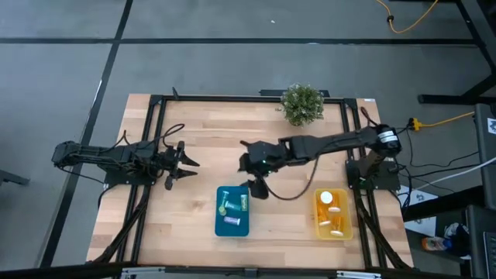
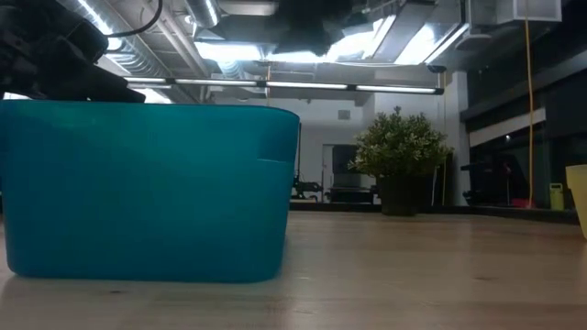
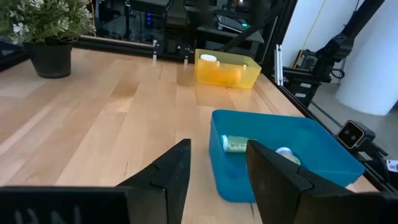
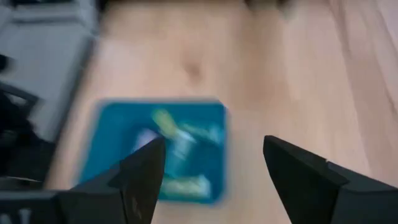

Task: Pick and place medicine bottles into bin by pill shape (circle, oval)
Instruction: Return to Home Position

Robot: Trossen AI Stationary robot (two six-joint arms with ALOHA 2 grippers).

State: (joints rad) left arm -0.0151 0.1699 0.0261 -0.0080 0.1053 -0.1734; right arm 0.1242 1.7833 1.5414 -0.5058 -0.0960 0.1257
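Note:
The blue bin (image 1: 232, 211) lies near the table's near edge and holds four bottles, three pale green (image 1: 230, 205) and one purple (image 1: 232, 223); it also shows in the left wrist view (image 3: 298, 149), the right wrist view (image 4: 158, 149) and the low view (image 2: 147, 188). The yellow bin (image 1: 333, 214) to its right holds orange bottles with white caps (image 1: 327, 198). My right gripper (image 1: 258, 188) is open and empty, high above the blue bin's far right corner. My left gripper (image 1: 184, 164) is open and empty over the table's left part.
A potted green plant (image 1: 302, 103) stands at the table's far edge. Bare wood (image 1: 209, 136) lies between the two arms and between the bins. Dark frame rails (image 1: 151, 139) run along the table's sides.

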